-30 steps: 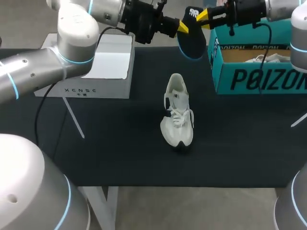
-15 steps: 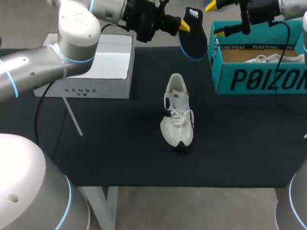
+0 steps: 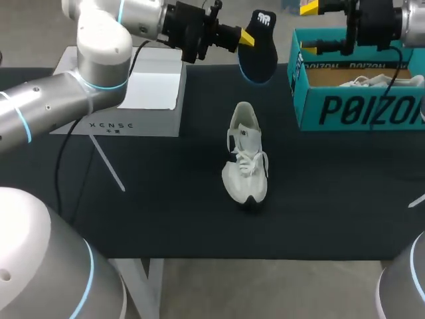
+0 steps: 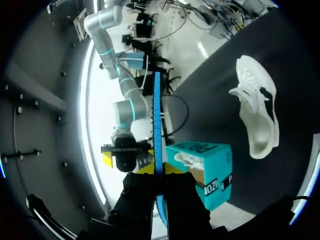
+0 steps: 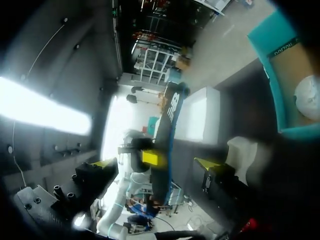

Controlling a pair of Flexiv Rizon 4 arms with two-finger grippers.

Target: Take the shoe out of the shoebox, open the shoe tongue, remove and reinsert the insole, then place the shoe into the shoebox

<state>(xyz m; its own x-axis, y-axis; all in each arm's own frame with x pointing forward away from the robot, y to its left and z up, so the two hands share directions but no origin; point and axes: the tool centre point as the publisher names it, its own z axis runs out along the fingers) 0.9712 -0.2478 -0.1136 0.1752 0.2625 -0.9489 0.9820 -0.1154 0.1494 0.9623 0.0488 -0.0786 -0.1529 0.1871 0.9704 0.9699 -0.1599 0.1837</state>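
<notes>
A white shoe (image 3: 246, 154) stands on the black table mat, toe toward the front edge; it also shows in the left wrist view (image 4: 256, 120). My left gripper (image 3: 243, 38) is shut on the dark insole (image 3: 259, 46), which it holds upright in the air behind the shoe. In the left wrist view the insole (image 4: 157, 120) stands edge-on between that gripper's fingers (image 4: 160, 168). My right gripper (image 3: 309, 26) hangs open above the teal shoebox's (image 3: 358, 106) left end, apart from the insole. Seen from the right wrist, the insole (image 5: 168, 135) lies ahead of the open right gripper (image 5: 155, 165).
Another white shoe (image 3: 372, 81) lies inside the shoebox at the back right. A white box (image 3: 143, 93) stands at the back left of the mat. Bare mat (image 3: 166, 199) surrounds the shoe.
My right gripper has opened, let go of the insole and drawn back to the right over the shoebox. My left gripper has shifted a little to the left with the insole.
</notes>
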